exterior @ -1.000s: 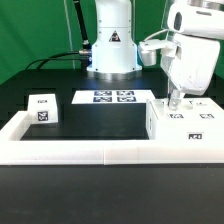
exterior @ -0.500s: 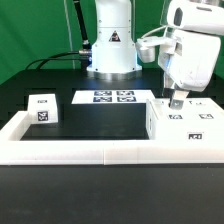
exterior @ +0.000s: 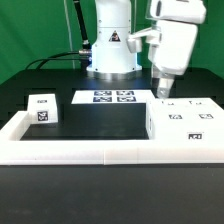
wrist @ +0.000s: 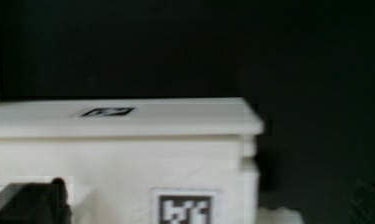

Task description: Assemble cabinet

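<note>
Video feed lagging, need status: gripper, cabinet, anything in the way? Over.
Gripper open, empty, hovering above white box-shaped plastic cabinet body. Cabinet sits on black table, exterior view's right. Nothing between them.

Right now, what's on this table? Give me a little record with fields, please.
gripper: open, holding nothing, above the cabinet's end
cabinet: white box with tags, at the exterior view's right
small block: white, tagged, at the exterior view's left, untouched
marker board: flat, at the back, middle
rail: low white frame along the table's edge
table: black
</note>
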`<control>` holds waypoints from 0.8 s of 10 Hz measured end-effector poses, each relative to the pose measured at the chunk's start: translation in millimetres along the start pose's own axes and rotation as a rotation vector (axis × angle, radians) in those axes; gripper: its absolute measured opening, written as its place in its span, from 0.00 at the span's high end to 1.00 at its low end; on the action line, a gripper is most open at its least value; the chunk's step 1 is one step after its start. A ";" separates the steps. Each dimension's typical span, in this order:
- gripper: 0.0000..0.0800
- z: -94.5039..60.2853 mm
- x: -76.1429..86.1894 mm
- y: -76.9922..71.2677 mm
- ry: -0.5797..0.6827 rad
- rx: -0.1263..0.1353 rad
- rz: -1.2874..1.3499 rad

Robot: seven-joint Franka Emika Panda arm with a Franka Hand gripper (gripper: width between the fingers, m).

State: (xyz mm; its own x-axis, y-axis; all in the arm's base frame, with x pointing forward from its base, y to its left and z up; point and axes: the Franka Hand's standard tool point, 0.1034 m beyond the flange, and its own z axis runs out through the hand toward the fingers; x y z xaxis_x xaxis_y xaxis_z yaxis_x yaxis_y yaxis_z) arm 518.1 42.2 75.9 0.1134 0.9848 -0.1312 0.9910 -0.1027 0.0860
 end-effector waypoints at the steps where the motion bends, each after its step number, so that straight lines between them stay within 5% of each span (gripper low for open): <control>1: 0.00 -1.1 -4.9 -14.7 0.000 0.007 0.074; 4: 0.00 -2.6 8.1 -46.5 0.018 0.011 0.257; 8: 0.00 -0.5 9.1 -49.9 0.020 0.018 0.227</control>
State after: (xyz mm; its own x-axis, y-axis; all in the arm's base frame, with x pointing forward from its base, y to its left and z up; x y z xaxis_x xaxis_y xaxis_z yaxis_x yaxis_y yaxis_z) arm 469.7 56.3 70.9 0.3328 0.9386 -0.0905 0.9412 -0.3246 0.0939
